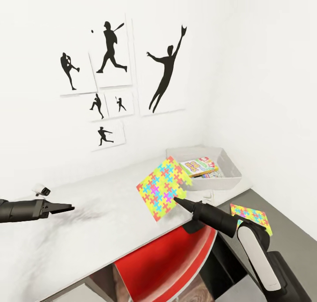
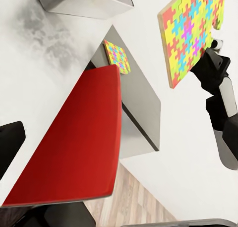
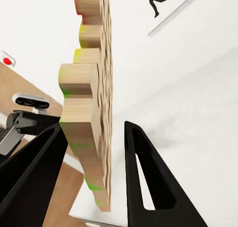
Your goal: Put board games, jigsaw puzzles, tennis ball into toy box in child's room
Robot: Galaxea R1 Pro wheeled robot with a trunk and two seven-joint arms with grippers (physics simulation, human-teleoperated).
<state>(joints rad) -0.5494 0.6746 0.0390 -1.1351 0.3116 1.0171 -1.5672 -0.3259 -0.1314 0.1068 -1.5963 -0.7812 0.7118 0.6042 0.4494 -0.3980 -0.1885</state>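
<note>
The right gripper (image 1: 179,199) pinches one jigsaw puzzle (image 1: 164,187) by its near corner, airborne just left of the toy box (image 1: 229,177). Such a thin edge hold could slip or swing, probably clipping the rim. The left gripper (image 1: 68,207) idles, wide open.

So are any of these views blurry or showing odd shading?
Head view: sharp, flat lighting, a dark smudge on the table. Left wrist view: sharp, the same mottled patch. Right wrist view: the held jigsaw puzzle looms edge-on, its edge looking soft.
</note>
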